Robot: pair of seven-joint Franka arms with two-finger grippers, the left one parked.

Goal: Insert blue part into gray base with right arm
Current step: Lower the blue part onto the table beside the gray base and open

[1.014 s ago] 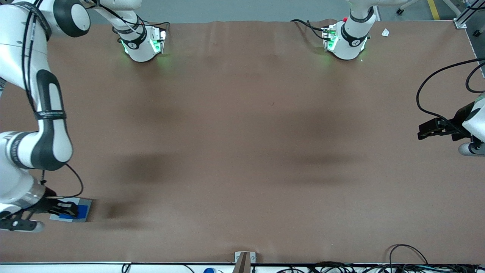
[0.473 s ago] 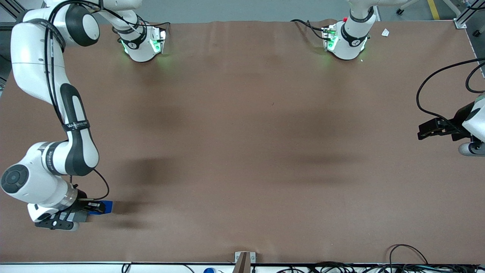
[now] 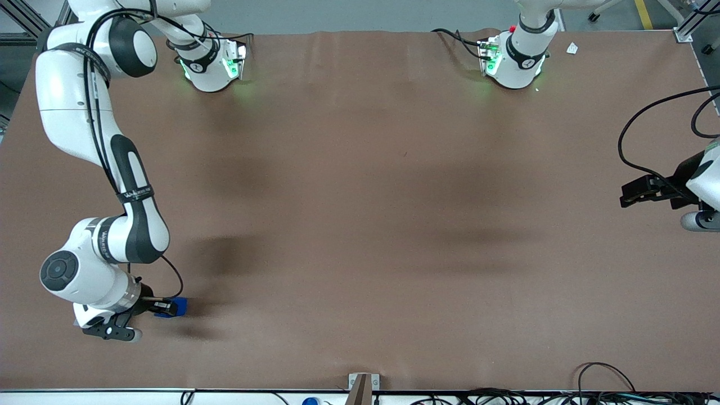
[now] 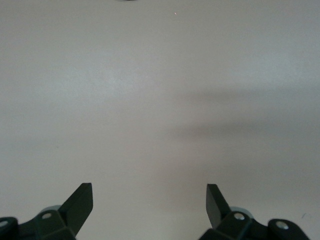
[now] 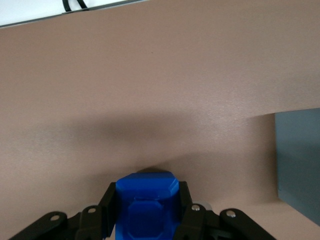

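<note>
**Blue block held tight, gray slab close by**

The right arm (image 3: 129, 185) reaches low at its own end of the table (image 3: 360, 197), near the front edge. Its gripper (image 5: 150, 222) is clamped on the blue part (image 5: 146, 207), fingers (image 5: 107, 212) pressed against both sides, block lifted above the brown surface. In the wrist camera, the gray base (image 5: 299, 157) lies flat on the table, near but apart.

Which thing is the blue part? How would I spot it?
Find the white right arm at its end of the brown table. Its black gripper holds the blue part, the only bright blue thing there.
</note>
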